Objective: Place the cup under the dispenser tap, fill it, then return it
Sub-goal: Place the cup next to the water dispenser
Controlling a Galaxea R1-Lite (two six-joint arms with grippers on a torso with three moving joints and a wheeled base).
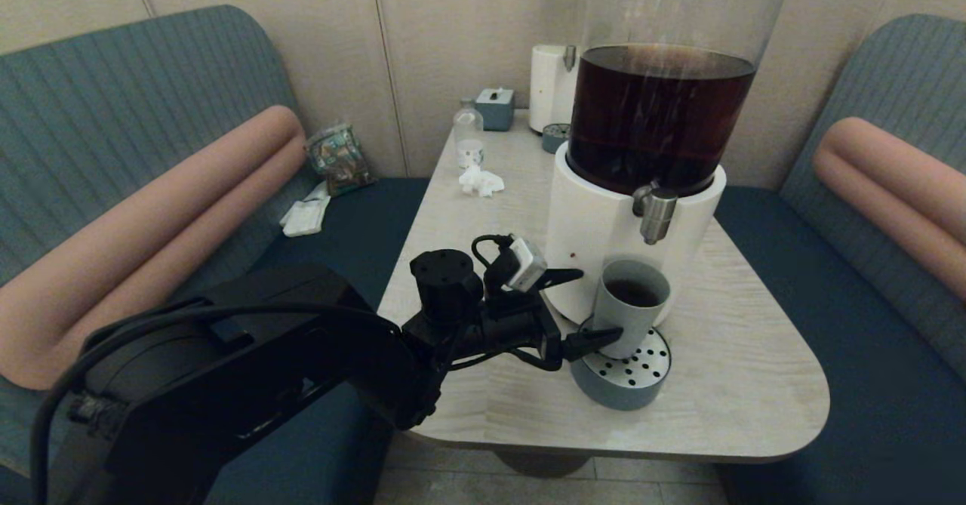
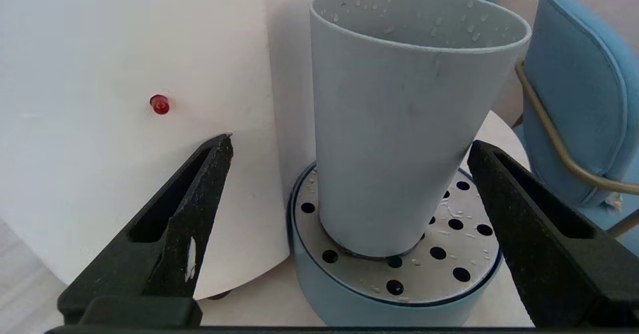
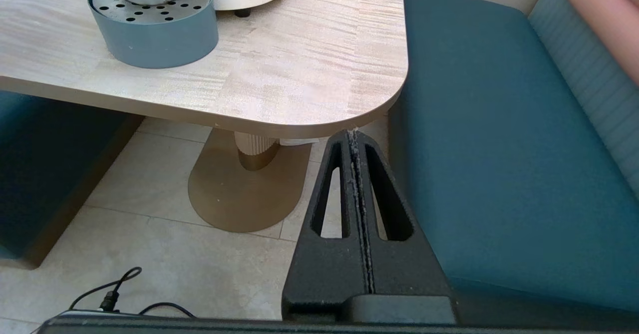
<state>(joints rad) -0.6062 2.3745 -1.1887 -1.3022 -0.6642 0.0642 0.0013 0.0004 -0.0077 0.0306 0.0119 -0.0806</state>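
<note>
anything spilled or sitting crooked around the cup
Nothing spilled. The cup stands upright on the drip tray below the tap, with only stray droplets on both. Further back on the table, a crumpled tissue lies loose.

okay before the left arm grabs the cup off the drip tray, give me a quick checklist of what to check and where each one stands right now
1. Cup upright on the drip tray: ok.
2. Cup holds dark liquid, well below the rim: ok.
3. Tap not pouring, no stream visible: ok.
4. Left gripper open, one finger on each side of the cup, neither touching it: ok.
5. Clearance between the near finger and the dispenser's white base: cannot tell, it looks tight.
6. Right gripper shut and parked below the table corner, out of the way: ok.
</note>
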